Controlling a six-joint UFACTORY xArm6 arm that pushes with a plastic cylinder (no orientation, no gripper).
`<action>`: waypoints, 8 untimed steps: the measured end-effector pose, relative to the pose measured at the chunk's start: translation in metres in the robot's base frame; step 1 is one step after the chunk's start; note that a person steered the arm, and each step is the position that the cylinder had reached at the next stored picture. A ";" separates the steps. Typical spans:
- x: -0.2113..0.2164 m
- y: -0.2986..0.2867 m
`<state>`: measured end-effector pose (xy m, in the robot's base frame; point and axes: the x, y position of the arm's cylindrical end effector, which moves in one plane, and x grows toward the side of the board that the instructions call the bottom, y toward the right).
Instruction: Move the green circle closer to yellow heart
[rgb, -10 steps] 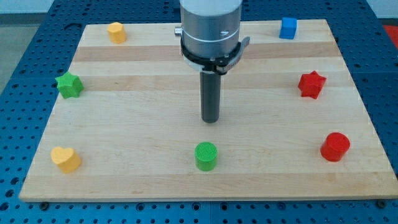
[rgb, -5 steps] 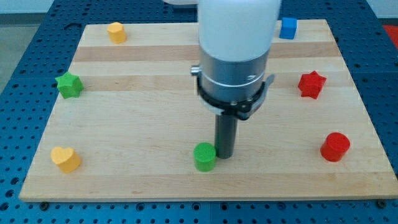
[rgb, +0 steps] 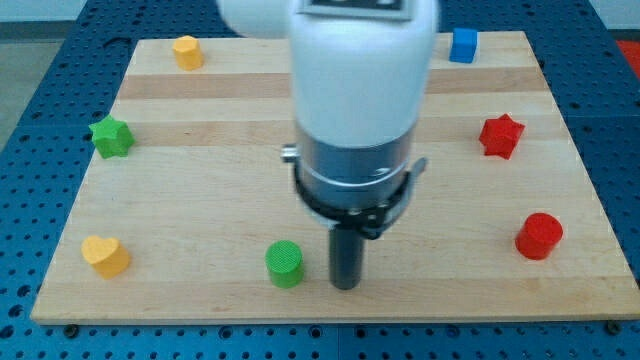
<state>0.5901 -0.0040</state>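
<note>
The green circle (rgb: 285, 263) is a short green cylinder near the board's bottom edge, left of centre. The yellow heart (rgb: 105, 254) lies at the bottom left of the board, well to the left of the circle. My tip (rgb: 346, 286) stands on the board just to the right of the green circle, with a small gap between them. The arm's wide white and grey body hides the middle of the board above the tip.
A green star (rgb: 111, 136) sits at the left edge and a yellow block (rgb: 187, 50) at the top left. A blue cube (rgb: 463, 45) is at the top right, a red star (rgb: 501, 135) at the right, a red cylinder (rgb: 539, 236) at the lower right.
My tip came down the view to the circle's right side and swept left. The green circle slid left, toward the yellow heart.
</note>
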 end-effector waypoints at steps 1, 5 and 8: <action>-0.007 -0.057; -0.050 -0.076; -0.038 -0.134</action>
